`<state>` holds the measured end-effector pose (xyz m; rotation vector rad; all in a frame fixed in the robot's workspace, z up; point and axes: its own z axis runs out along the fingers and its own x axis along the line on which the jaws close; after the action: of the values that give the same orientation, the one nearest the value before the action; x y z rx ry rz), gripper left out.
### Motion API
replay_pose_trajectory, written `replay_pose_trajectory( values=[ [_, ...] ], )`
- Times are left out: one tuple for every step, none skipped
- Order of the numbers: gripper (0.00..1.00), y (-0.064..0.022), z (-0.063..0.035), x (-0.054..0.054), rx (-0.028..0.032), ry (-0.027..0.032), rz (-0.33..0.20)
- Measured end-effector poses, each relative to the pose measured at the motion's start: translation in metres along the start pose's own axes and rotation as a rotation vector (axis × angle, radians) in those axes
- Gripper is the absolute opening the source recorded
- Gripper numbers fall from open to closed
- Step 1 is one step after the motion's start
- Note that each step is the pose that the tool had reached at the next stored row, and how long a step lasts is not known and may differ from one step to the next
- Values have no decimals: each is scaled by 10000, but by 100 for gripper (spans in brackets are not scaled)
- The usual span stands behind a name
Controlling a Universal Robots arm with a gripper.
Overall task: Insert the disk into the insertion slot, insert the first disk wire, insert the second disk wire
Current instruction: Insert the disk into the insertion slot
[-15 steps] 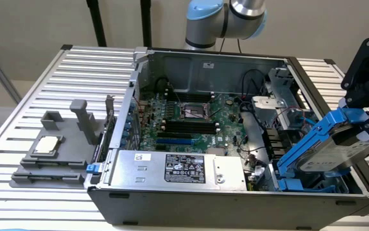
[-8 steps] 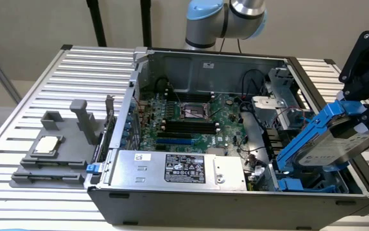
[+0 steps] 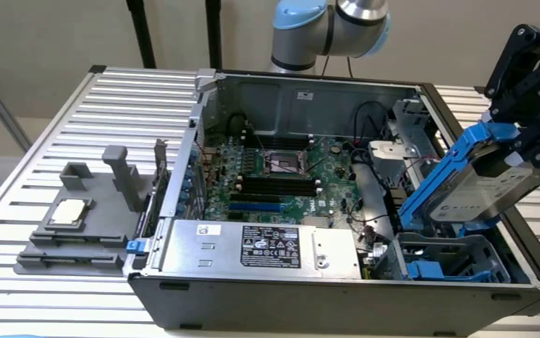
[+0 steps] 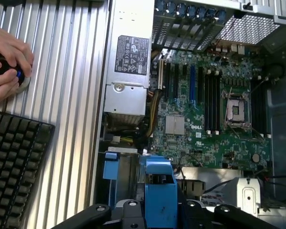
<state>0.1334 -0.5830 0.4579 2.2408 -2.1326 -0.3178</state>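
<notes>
My gripper (image 3: 530, 151), black, is shut on the disk (image 3: 491, 191), a silver-grey drive in a bright blue carrier. I hold it tilted on edge over the right end of the open computer case in the exterior view. Its lower end hangs just above the insertion slot (image 3: 450, 262), a dark grey bay with blue rails at the case's front right corner. In the wrist view the blue carrier (image 4: 160, 187) stands between my black fingers (image 4: 99, 213), and a blue rail of the insertion slot (image 4: 110, 168) lies beside it. No disk wire can be told apart from the other cables.
The silver power-supply box (image 3: 262, 246) fills the case's front, with the green motherboard (image 3: 279, 172) behind it. A grey fixture holding a square chip (image 3: 70, 215) sits on the slatted table at the exterior view's left. In the wrist view a person's hands (image 4: 7, 67) and a black keyboard (image 4: 14, 164) lie beside the case.
</notes>
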Motion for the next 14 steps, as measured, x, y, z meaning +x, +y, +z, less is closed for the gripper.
replay_pose_trajectory(
  values=[
    [32,8,-42,-13,1,-4,-1],
    [32,16,-85,-24,1,-4,-2],
    [32,26,-129,-32,0,-5,-1],
    [32,35,-172,-38,1,-6,-1],
    [32,45,-217,-45,1,-5,0],
    [32,54,-261,-51,0,-2,-1],
    [32,62,-297,-56,0,-2,0],
    [32,69,-319,-57,1,-5,0],
    [32,76,-332,-55,1,-4,1],
    [32,83,-336,-46,1,-4,0],
    [32,91,-338,-29,0,-4,-1],
    [32,100,-340,-3,0,-3,0],
    [32,105,-342,27,-2,-4,0],
    [32,107,-347,61,-6,-4,0]
  ],
)
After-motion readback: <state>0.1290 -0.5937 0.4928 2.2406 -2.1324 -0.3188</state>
